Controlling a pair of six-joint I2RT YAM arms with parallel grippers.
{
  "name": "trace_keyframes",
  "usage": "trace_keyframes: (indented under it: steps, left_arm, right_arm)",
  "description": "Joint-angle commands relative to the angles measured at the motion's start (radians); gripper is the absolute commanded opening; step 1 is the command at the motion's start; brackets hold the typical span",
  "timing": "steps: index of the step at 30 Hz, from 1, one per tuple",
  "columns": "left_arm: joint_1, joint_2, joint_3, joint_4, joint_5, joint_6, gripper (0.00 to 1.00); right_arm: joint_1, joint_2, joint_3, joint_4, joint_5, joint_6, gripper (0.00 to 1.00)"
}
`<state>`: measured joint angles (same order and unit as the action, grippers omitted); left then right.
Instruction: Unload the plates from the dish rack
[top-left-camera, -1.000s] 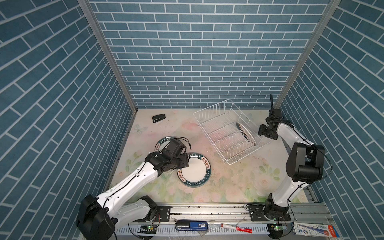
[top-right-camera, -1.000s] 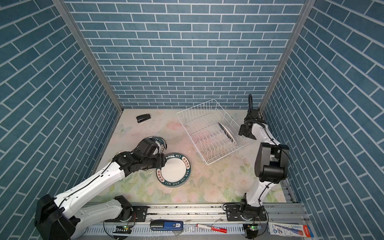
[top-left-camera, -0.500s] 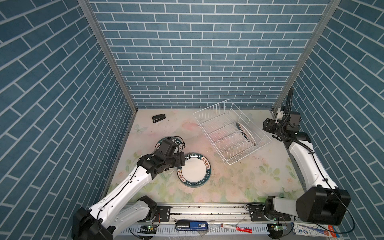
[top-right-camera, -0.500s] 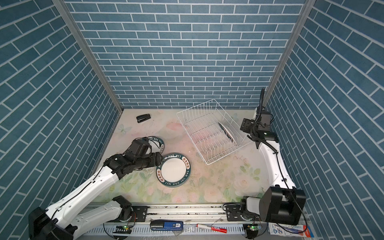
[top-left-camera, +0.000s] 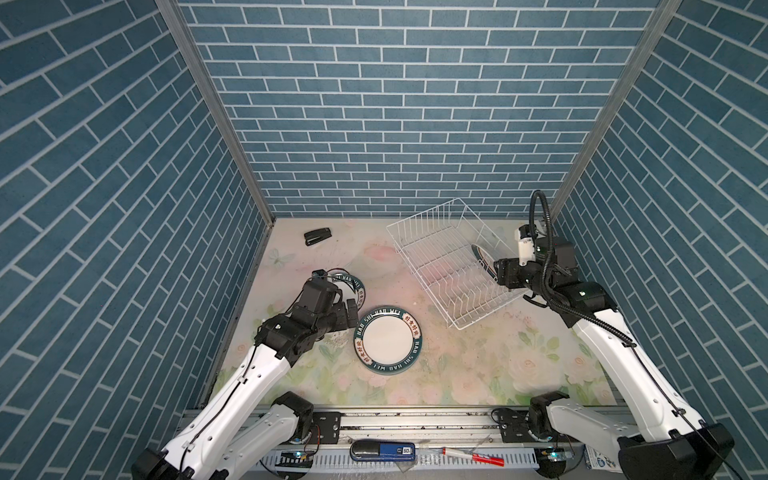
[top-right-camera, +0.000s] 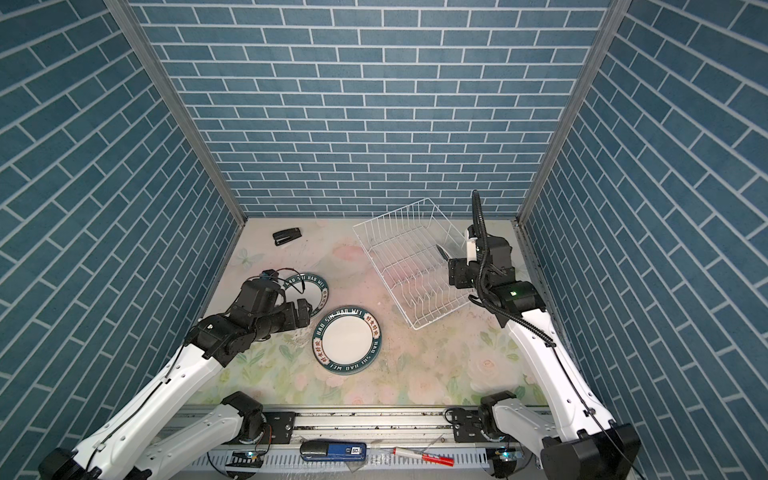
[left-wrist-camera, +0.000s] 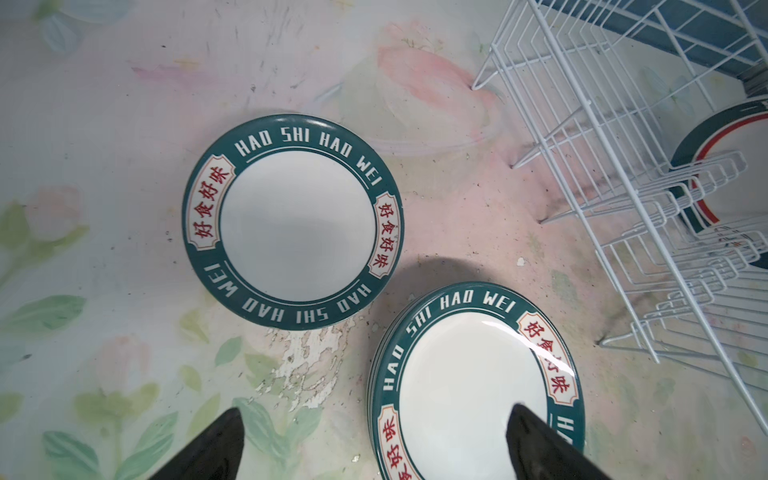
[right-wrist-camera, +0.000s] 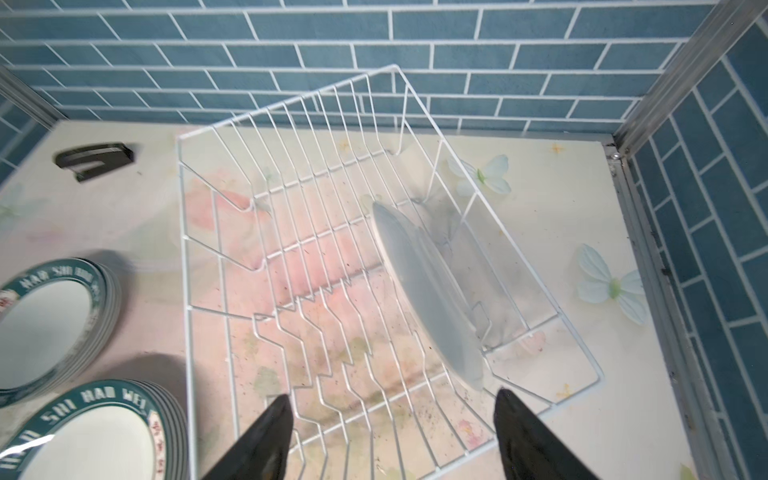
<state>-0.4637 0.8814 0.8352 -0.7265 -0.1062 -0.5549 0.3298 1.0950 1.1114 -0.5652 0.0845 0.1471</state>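
Observation:
The white wire dish rack stands at the back right. One green-rimmed plate stands on edge near the rack's right end. My right gripper is open well above and short of that plate, touching nothing. Two stacks of plates lie flat on the table: the near stack and the far stack, which my left arm half hides in both top views. My left gripper is wide open and empty between the stacks.
A black stapler lies at the back left. Blue brick walls close in on three sides, and the right wall runs near the rack. A blue device and a red pen lie on the front rail.
My left gripper has opened wide and drawn back a little from the near stack. My right arm swung out to the right and has come back high above the rack's right side.

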Motion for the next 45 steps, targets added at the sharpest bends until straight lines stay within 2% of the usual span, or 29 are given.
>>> trace_keyframes:
  steps: [1,7,14,20,24,31,40,45]
  left_arm:
    - [0.008,-0.013,0.033,-0.021,-0.124,0.016,0.99]
    - [0.01,-0.008,0.018,-0.004,-0.2,-0.01,0.99]
    - [0.012,0.021,0.018,0.006,-0.19,-0.009,0.99]
    - [0.014,-0.017,-0.012,0.032,-0.198,-0.034,0.99]
    - [0.015,-0.062,-0.04,0.041,-0.203,-0.034,0.99]
    - [0.015,-0.108,-0.075,0.038,-0.204,-0.04,0.99]
    - [0.015,-0.052,-0.066,0.012,-0.19,-0.029,0.99]
    - [0.015,-0.075,-0.093,0.042,-0.161,-0.052,0.99]
  right_arm:
    - [0.02,0.052,0.003,-0.007,0.092,-0.08,0.76]
    - [0.065,0.168,0.036,0.003,0.169,-0.105,0.77]
    - [0.088,0.277,0.064,0.018,0.321,-0.125,0.74]
    - [0.087,0.366,0.091,0.036,0.341,-0.145,0.69]
    - [0.087,0.419,0.104,0.063,0.38,-0.16,0.62]
    - [0.087,0.5,0.126,0.122,0.453,-0.201,0.39]
    - [0.087,0.504,0.092,0.166,0.458,-0.214,0.24]
    - [0.087,0.486,0.062,0.169,0.458,-0.212,0.14]
